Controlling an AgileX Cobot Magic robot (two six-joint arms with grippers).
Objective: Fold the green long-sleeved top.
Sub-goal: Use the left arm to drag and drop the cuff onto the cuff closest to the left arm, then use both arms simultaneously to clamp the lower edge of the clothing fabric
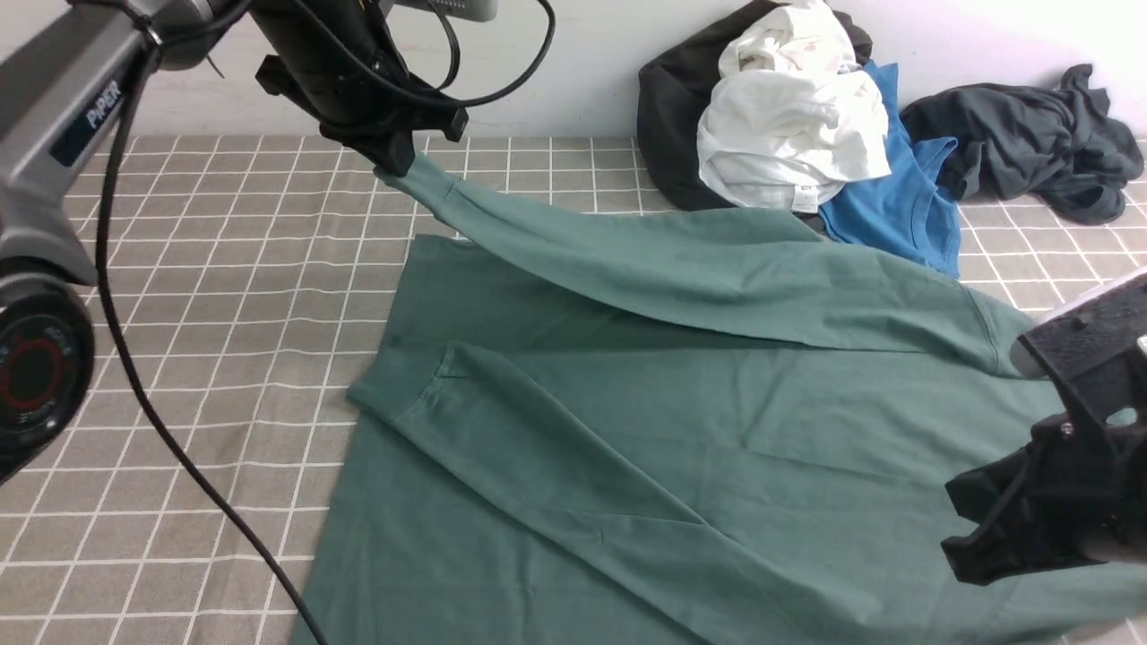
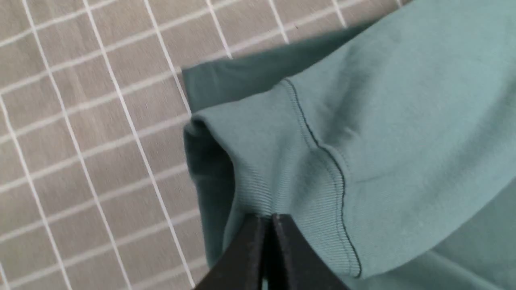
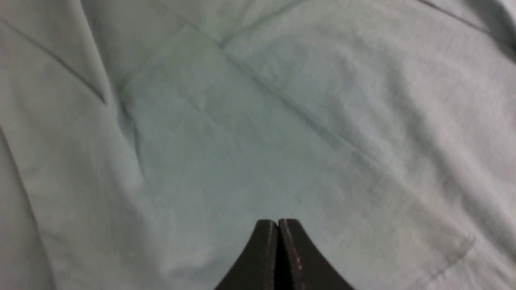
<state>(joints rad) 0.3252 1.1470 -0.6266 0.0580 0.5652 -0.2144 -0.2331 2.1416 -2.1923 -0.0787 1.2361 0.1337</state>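
Green long-sleeved top (image 1: 717,430), lengthwise left-right, sleeves (image 1: 556,448) leftward

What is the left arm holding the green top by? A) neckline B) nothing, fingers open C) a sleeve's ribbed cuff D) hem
C: the left fingers are shut on the ribbed cuff of the green top, whose sleeve hangs above the checked cloth.

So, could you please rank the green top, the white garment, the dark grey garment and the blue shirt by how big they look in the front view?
1. Green top.
2. White garment and dark grey garment: about alike, not ranked.
3. Blue shirt: least showing, partly under the white one.
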